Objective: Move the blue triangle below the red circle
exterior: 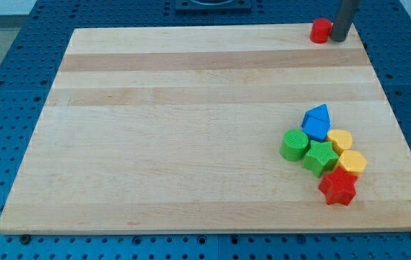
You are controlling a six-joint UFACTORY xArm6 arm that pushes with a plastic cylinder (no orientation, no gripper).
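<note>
In the camera view, we see a pale wooden table [191,130] lying on a blue perforated base [3,87]. Our dark rod comes down at the view's top right, and our tip [339,39] rests at the table's top edge, touching or just beside the right side of a small red cylinder [321,30], the red circle of the task. We carry no claw, so there is nothing to call open or closed; the rod simply ends in its tip.

The blue triangle [317,122], a faceted blue block, sits well apart from our tip, toward the view's lower right, at the top of a tight cluster. Just below and to its left is a green cylinder [294,144]; below it is a green block [320,157] whose shape we cannot make out for certain. To the blue block's right is a yellow block [340,139], and below that a second yellow block [352,162]. A red star [337,188] closes the cluster at the bottom.
</note>
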